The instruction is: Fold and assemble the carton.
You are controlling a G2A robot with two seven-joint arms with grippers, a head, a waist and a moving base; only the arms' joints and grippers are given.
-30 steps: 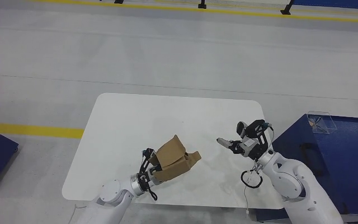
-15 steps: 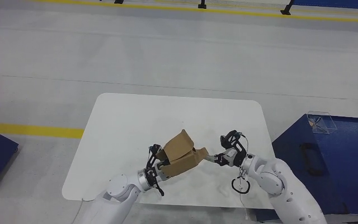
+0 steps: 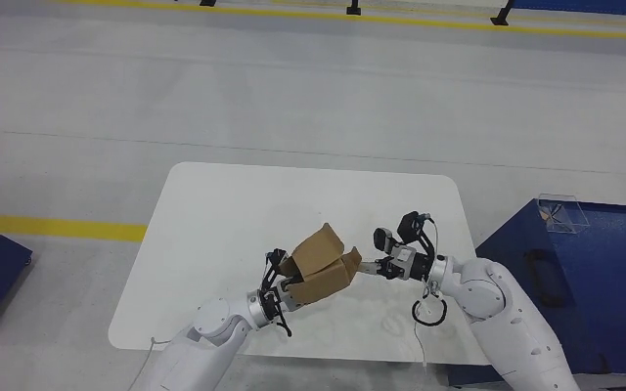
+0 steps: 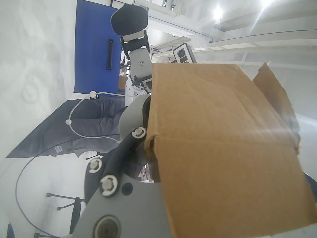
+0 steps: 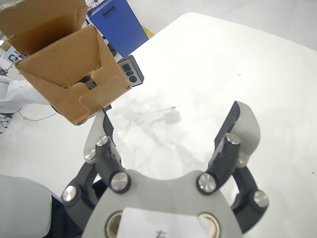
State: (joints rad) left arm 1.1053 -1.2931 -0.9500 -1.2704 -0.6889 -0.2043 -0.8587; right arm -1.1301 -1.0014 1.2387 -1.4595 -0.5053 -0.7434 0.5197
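Brown carton, half-formed with flaps loose, held above the white table, clamped at its near end by left gripper. Right gripper spread wide, empty, one fingertip at a carton flap.

R grpr moved in to carton | carton shifted twd it

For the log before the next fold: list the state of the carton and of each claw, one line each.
carton: partly folded, flaps open, held up by the left claw
left claw: shut on the carton
right claw: open, empty, right beside the carton's lower flap
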